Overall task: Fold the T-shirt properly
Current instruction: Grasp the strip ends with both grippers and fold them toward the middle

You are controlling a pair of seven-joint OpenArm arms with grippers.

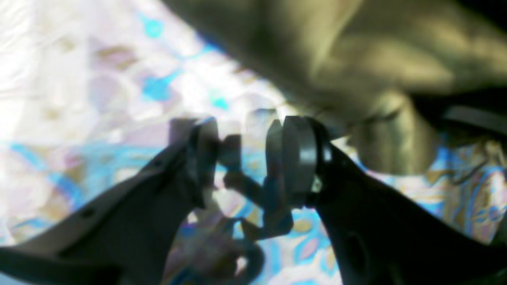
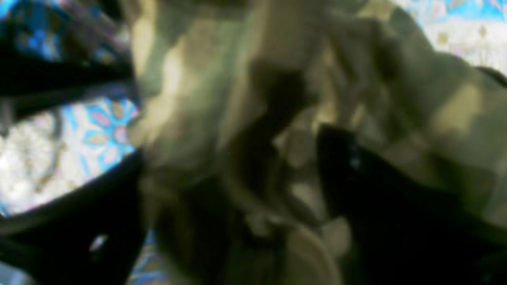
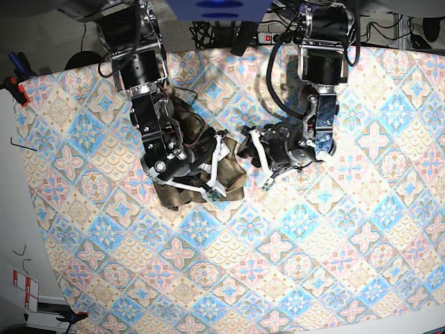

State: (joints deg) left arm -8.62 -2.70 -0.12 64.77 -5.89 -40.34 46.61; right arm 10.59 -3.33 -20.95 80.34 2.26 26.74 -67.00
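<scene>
The camouflage T-shirt (image 3: 186,161) lies bunched in a crumpled heap on the patterned tablecloth, left of centre. My right gripper (image 3: 217,170) sits over the heap's right part with its white fingers spread wide. In the right wrist view its dark fingers (image 2: 79,221) stand far apart with blurred T-shirt (image 2: 222,99) folds between and beneath them, and no pinch shows. My left gripper (image 3: 256,158) hovers just right of the shirt's edge. In the left wrist view the left gripper (image 1: 245,158) is partly shut with tablecloth and dark shapes seen through the gap, and the T-shirt (image 1: 356,59) fills the upper right.
The pastel diamond-patterned tablecloth (image 3: 299,264) covers the table. A red clamp (image 3: 10,85) grips the far left edge. Cables and a power strip (image 3: 274,33) lie behind the arm bases at the top. White floor shows along the left edge.
</scene>
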